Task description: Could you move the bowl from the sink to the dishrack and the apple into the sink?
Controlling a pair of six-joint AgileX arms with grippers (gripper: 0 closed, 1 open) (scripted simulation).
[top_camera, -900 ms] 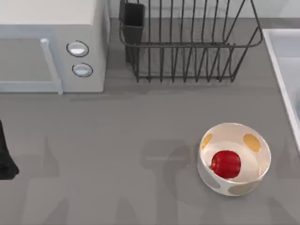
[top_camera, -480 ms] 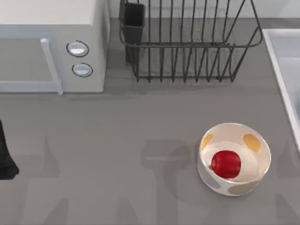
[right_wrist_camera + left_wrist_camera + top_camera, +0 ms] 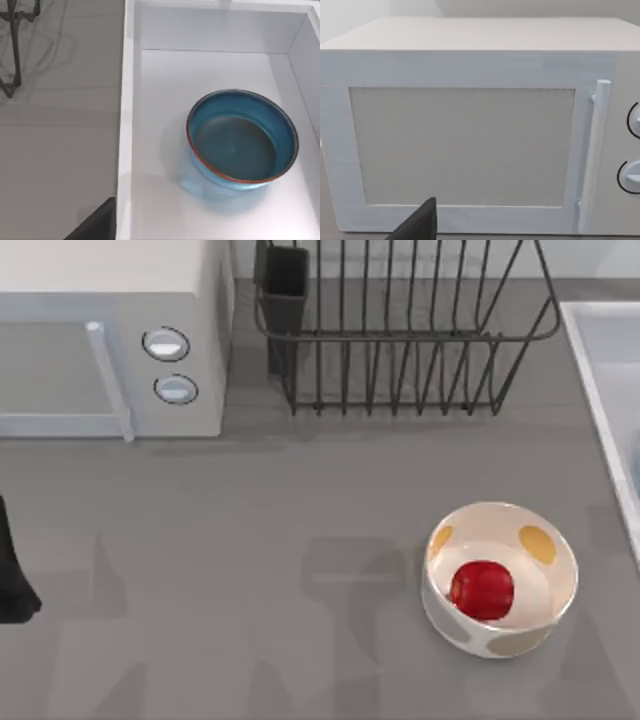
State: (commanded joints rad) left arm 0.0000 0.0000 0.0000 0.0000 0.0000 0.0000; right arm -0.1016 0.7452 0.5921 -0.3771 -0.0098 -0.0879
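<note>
Pale white-grey, the sink (image 3: 131, 125) held the bowl (image 3: 242, 140), so you were on the first step. The dishrack (image 3: 400, 330) stood empty; the apple (image 3: 482, 589) sat in a white spotted bowl (image 3: 500, 578). Your right gripper (image 3: 95, 225) hung above, beside the bowl; I couldn't tell its grip. Next, descend onto the rim.

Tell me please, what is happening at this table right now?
Nothing is held yet. The teal-blue bowl sits in the sink, seen from the right wrist camera looking down on it. The apple lies inside the white spotted bowl on the table, in front of the dishrack. The left arm waits at the table's left edge, facing the microwave.
</note>
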